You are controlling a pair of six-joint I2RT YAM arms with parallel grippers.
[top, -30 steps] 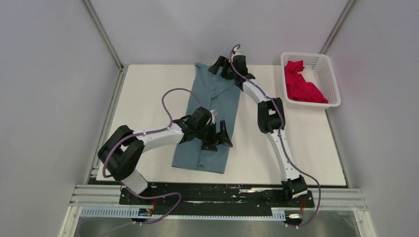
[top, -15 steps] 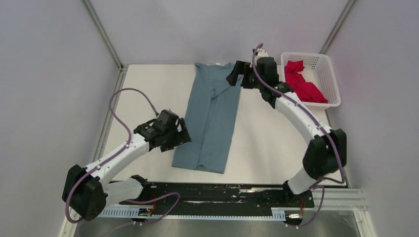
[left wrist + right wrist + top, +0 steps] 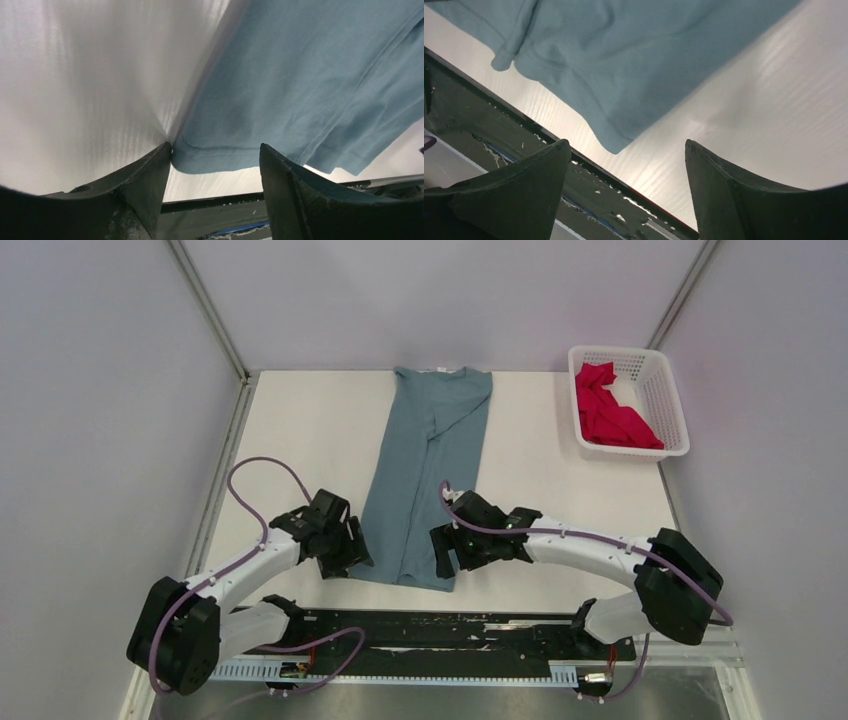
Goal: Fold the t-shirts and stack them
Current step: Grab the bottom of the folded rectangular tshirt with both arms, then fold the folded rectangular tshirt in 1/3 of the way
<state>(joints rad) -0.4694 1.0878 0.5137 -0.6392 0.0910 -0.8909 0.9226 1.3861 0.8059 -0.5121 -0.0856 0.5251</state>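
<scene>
Blue-grey t-shirt (image 3: 425, 475), long narrow strip

White lattice basket (image 3: 670, 398) at far right corner of white table (image 3: 300, 430); black base rail (image 3: 450, 631) along near edge.

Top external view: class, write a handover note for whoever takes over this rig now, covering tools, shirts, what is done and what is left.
Left tool: open, empty, at the near left hem corner of the blue-grey t-shirt.
Right tool: open, empty, at its near right hem corner.
The blue-grey t-shirt lies flat on the table, sides folded in, collar far.
Pink t-shirt: crumpled in the basket.
Done: lengthwise folds.
Left: fold the strip across, fold the pink one, stack both.
</scene>
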